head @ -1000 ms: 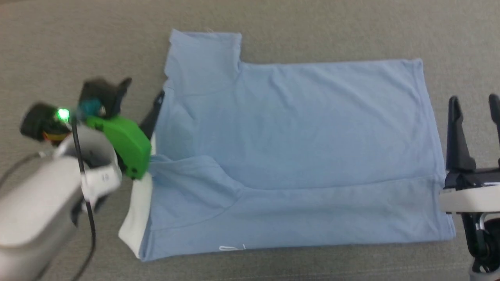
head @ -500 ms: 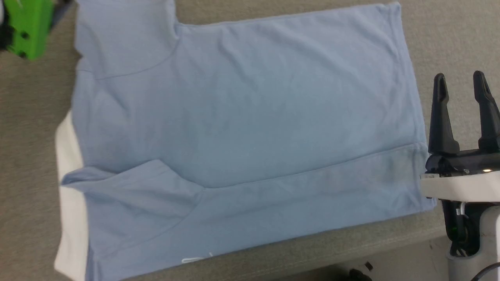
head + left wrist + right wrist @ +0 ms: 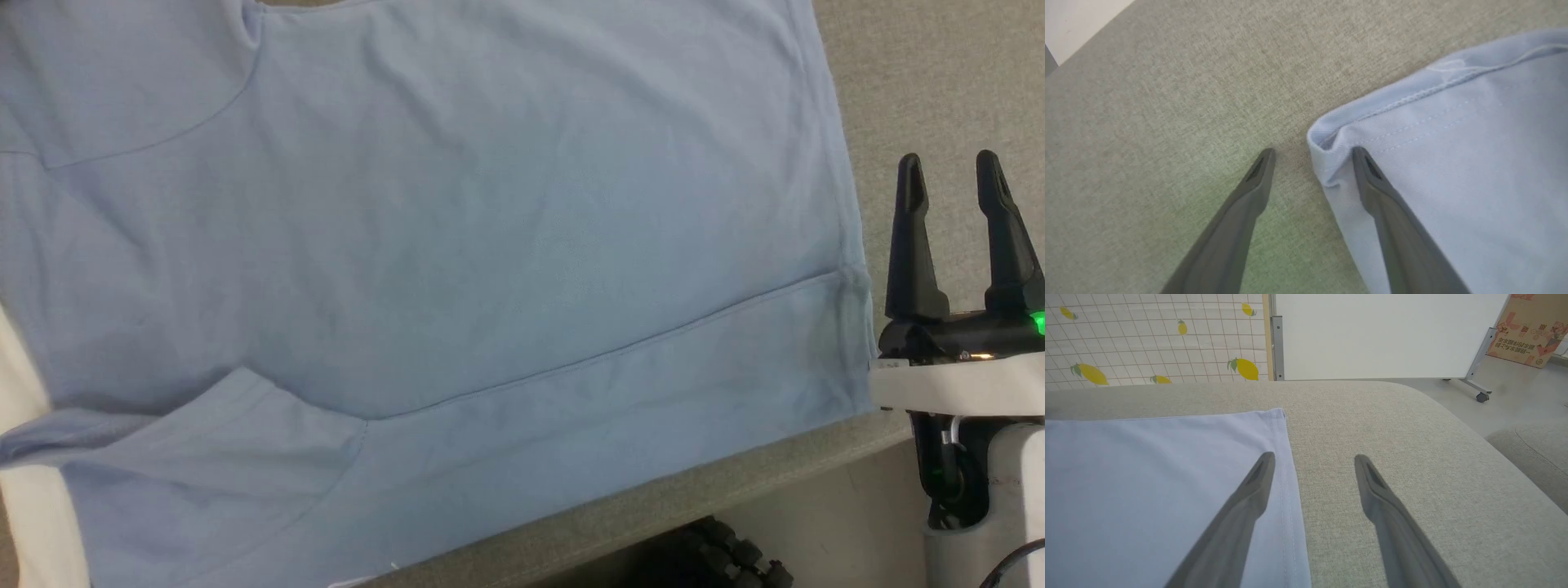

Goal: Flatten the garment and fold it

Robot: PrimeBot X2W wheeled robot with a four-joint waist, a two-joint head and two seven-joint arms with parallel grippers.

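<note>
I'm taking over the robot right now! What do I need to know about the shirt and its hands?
Left gripper: open, holding nothing, straddling a hemmed corner of the garment.
Right gripper: open, empty, beside the garment's bottom hem.
Garment: spread flat on the grey cushion, with its white collar at the left.
Done: near side folded in.
Left: fold the far side in, then fold it up.

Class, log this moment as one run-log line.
garment: light blue, flat on grey cushion, near edge folded over | left gripper: open, astride a hemmed corner | right gripper: open, beside hem edge
</note>
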